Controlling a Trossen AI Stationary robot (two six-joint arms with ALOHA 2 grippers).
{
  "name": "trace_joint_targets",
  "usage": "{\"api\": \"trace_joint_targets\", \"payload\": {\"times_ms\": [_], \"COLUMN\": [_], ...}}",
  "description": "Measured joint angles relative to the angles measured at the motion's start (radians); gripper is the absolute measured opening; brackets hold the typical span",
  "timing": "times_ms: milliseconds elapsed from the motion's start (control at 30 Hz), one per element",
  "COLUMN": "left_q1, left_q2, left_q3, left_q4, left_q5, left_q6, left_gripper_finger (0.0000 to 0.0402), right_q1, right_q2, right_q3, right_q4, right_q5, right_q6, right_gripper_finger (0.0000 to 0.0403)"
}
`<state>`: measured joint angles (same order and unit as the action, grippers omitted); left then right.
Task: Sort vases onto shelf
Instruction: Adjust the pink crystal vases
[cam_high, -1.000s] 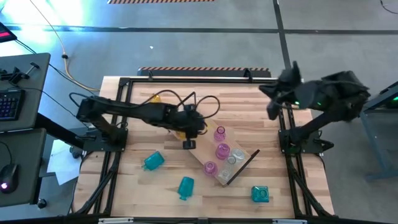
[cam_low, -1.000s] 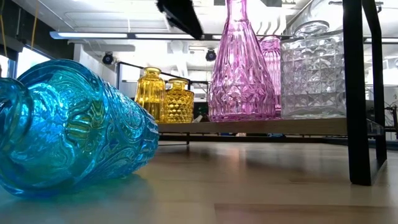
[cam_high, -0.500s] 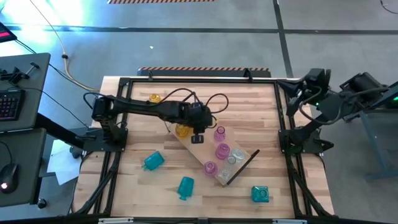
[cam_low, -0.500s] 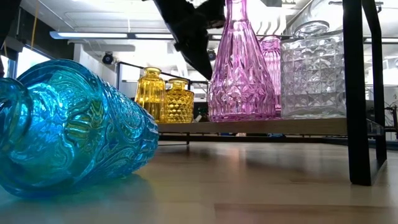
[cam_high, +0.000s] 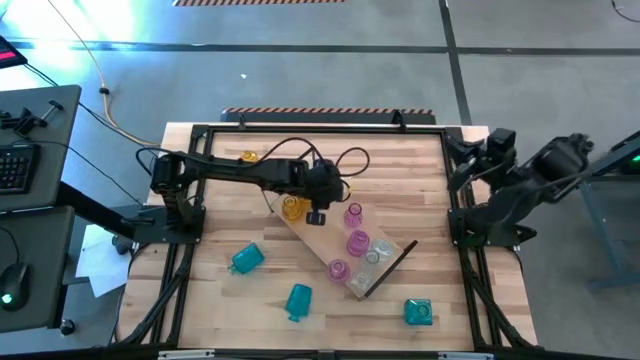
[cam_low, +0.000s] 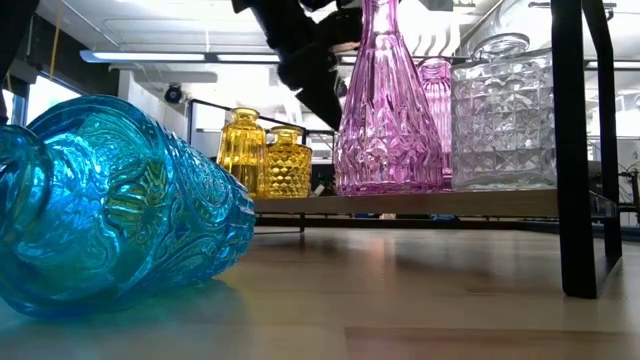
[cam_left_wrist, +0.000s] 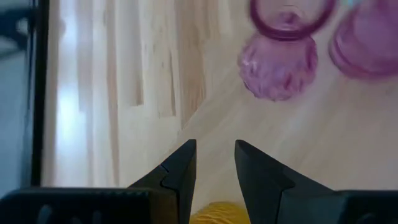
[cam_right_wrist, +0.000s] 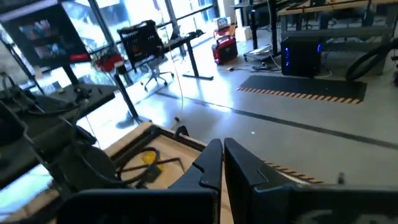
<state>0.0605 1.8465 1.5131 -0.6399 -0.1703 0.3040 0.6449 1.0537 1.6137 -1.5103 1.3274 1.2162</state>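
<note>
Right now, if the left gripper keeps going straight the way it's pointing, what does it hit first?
Probably the bare shelf board. The left gripper points down with its jaws slightly apart; the pink vase sits beyond the fingertips and an amber vase just behind them. Depth is hard to judge.

The long light-wood shelf (cam_high: 340, 252) lies diagonally at worktop (cam_high: 400, 170) centre; three translucent teal-blue glass vases (cam_high: 246, 258) lie before it.

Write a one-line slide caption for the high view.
Left gripper hovers over the shelf beside a yellow vase; three blue vases lie on the table.
</note>
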Motion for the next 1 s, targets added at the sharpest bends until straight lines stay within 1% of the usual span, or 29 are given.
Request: {"api": "trace_joint_targets", "payload": {"times_ms": [100, 200, 400, 567, 633, 767, 800, 933, 1000], "left_q1": [0.006, 0.016, 0.02, 0.02, 0.02, 0.017, 0.016, 0.005, -0.004], "left_q2": [0.006, 0.011, 0.017, 0.019, 0.03, 0.059, 0.07, 0.114, 0.124], "left_q3": [0.0, -0.001, 0.0, 0.0, 0.001, 0.002, 0.001, 0.0, 0.0], "left_q4": [-0.008, 0.003, 0.027, 0.058, 0.093, 0.096, 0.075, 0.056, 0.074], "left_q5": [0.005, 0.026, 0.073, 0.116, 0.119, 0.137, 0.137, 0.132, 0.132], "left_q6": [0.118, 0.215, 0.289, 0.289, 0.268, 0.232, 0.225, 0.201, 0.197], "left_gripper_finger": [0.0103, 0.0103, 0.01, 0.0072, 0.0055, 0.0016, 0.0009, 0.0005, 0.0002], "right_q1": [0.004, 0.004, 0.003, 0.004, 0.004, 0.004, 0.004, 0.004, 0.005], "right_q2": [0.011, 0.03, 0.061, 0.056, 0.049, 0.037, 0.035, 0.025, 0.02], "right_q3": [-0.045, -0.075, -0.078, -0.078, -0.078, -0.078, -0.078, -0.078, -0.078], "right_q4": [0.065, 0.15, 0.271, 0.344, 0.365, 0.383, 0.385, 0.393, 0.392], "right_q5": [0.007, 0.036, 0.061, 0.078, 0.079, 0.077, 0.076, 0.073, 0.069], "right_q6": [0.024, 0.022, -0.049, -0.143, -0.175, -0.222, -0.229, -0.254, -0.257], "right_gripper_finger": [0.0, 0.0, 0.0, 0.0, 0.0, 0.0, 0.0, 0.0, 0.0]}}
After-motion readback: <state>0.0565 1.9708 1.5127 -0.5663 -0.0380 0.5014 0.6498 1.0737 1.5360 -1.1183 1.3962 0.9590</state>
